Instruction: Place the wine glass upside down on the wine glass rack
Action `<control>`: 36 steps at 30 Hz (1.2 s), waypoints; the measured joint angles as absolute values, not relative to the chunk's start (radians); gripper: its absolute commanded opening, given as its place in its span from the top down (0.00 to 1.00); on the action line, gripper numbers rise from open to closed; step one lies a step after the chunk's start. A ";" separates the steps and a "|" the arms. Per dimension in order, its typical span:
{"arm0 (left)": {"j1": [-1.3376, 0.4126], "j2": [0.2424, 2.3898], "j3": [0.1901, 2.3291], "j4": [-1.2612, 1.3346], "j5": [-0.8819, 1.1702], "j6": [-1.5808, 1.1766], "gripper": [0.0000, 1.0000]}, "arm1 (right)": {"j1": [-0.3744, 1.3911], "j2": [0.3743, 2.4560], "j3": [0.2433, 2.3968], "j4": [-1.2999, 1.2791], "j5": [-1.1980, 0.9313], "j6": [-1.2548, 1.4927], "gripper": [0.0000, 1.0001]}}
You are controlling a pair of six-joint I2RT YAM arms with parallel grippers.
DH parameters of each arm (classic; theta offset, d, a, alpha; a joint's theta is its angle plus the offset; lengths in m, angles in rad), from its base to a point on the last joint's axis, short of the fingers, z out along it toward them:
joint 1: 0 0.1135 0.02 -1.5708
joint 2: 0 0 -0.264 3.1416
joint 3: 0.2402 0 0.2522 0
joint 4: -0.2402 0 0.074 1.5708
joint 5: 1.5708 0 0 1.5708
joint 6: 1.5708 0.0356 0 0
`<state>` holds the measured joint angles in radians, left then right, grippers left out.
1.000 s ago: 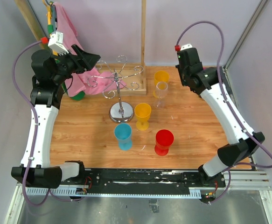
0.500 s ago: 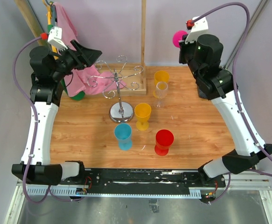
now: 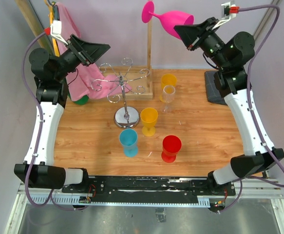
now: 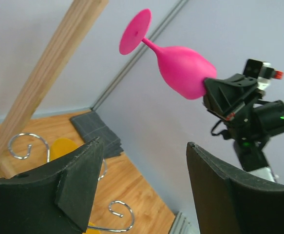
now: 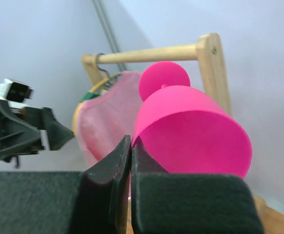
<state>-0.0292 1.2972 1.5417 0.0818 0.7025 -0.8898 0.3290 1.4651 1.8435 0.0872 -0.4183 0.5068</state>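
My right gripper is shut on the rim of a pink wine glass and holds it high above the table's back, lying sideways with its foot to the left. The pink wine glass fills the right wrist view, one finger inside the bowl, one outside. It also shows in the left wrist view. The silver wire wine glass rack stands on its round base at the table's middle left, its curled arms bare. My left gripper is open and empty, raised above the rack's left side.
A clear glass, two yellow glasses, a blue glass and a red glass stand on the wooden table. A wooden frame with a pink cloth stands at the back. A grey pad lies back right.
My right arm has swung up and turned left, bringing the pink glass into view high over the table's back. My left gripper has risen slightly.
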 measured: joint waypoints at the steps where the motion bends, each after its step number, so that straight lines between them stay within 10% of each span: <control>1: -0.029 1.298 1.534 0.118 0.715 -0.918 0.26 | 0.310 1.474 1.836 0.144 -0.468 0.562 0.99; 18: -0.002 1.407 1.445 0.706 0.842 -1.432 0.26 | 0.246 1.831 1.867 1.131 -0.850 1.555 0.99; 36: 0.020 1.559 1.383 1.337 0.792 -1.971 0.31 | 0.325 1.919 1.941 1.435 -0.847 1.839 0.99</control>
<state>0.0204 1.5589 1.3830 1.3369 0.7918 -1.9705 0.3248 1.9194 1.9408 1.4353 -0.8474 1.8385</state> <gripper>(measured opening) 0.725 0.015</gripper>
